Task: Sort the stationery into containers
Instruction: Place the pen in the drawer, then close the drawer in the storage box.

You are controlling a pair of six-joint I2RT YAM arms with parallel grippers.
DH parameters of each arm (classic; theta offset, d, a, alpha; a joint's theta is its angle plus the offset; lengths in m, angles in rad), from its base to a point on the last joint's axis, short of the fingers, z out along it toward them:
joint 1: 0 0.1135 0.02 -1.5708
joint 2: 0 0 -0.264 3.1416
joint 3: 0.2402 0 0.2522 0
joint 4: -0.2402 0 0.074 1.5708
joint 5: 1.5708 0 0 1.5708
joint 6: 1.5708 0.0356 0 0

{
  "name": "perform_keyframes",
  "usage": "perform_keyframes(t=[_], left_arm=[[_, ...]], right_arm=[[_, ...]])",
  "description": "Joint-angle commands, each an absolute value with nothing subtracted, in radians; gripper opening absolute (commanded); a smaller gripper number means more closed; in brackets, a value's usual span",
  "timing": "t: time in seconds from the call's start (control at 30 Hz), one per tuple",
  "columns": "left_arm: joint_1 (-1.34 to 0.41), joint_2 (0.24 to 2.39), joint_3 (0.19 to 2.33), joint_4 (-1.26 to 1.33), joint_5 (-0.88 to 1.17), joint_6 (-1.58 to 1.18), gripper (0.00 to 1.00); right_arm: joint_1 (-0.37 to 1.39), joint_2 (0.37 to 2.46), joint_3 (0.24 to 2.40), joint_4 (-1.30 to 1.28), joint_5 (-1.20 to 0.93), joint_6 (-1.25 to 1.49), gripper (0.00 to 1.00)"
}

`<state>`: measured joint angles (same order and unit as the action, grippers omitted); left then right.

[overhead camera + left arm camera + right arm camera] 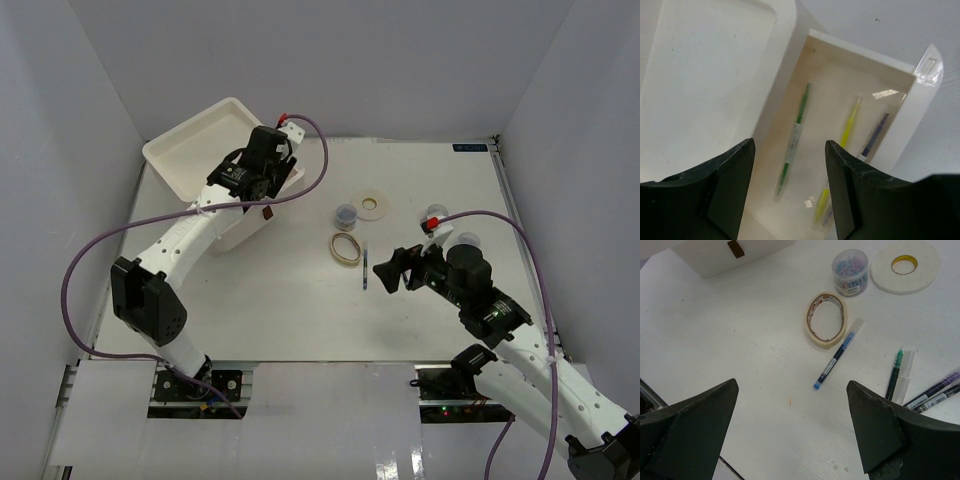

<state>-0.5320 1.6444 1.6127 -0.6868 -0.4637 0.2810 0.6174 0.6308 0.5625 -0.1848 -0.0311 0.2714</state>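
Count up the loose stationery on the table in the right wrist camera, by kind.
Pens: 4
Tape rings: 2
Jar: 1
Pale stick: 1
Total: 8

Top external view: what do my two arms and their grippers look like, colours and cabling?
The left arm and right arm match: white tubular links with boxy black joint housings. A purple cable loops loosely along each, red-tipped at the left wrist. The left gripper and right gripper have matte black, broad wedge-shaped fingers. No markings are readable.
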Motion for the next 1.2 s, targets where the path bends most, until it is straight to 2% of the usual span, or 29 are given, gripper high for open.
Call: perform_keyframes(t=[0.0,0.13,0.27,0.5,0.53,0.6,0.8,1.17], left_arm=[[-0.531,1.566,1.672,-0.67,-0.456,0.232,0.7],[-0.531,1.505,1.71,-0.675,-0.402,0.122,0.7],[-0.532,1.395,1.692,-0.675,-0.206,-0.043,0.71],[-0.532,1.309,1.527,-0.663,0.075,-0.256,0.78],[-0.532,1.295,1.497,-0.654,0.116,-0.274,0.79],[-0.534,1.282,1.412,-0.62,0.147,-0.31,0.88],[-0.534,1.275,1.292,-0.581,0.169,-0.324,0.97],[-0.534,1.339,1.289,-0.566,-0.067,-0.235,0.98]], right_arm=[[0.621,0.623,0.554,-0.189,-0.012,0.244,0.95],[0.621,0.635,0.558,-0.19,-0.005,0.245,0.95],[0.621,0.643,0.563,-0.19,-0.005,0.241,0.95],[0.62,0.646,0.56,-0.19,0.024,0.233,0.96],[0.62,0.646,0.558,-0.19,0.025,0.233,0.95],[0.62,0.646,0.554,-0.19,0.031,0.236,0.95],[0.62,0.638,0.54,-0.19,0.034,0.244,0.96],[0.62,0.638,0.522,-0.189,0.04,0.238,0.95]])
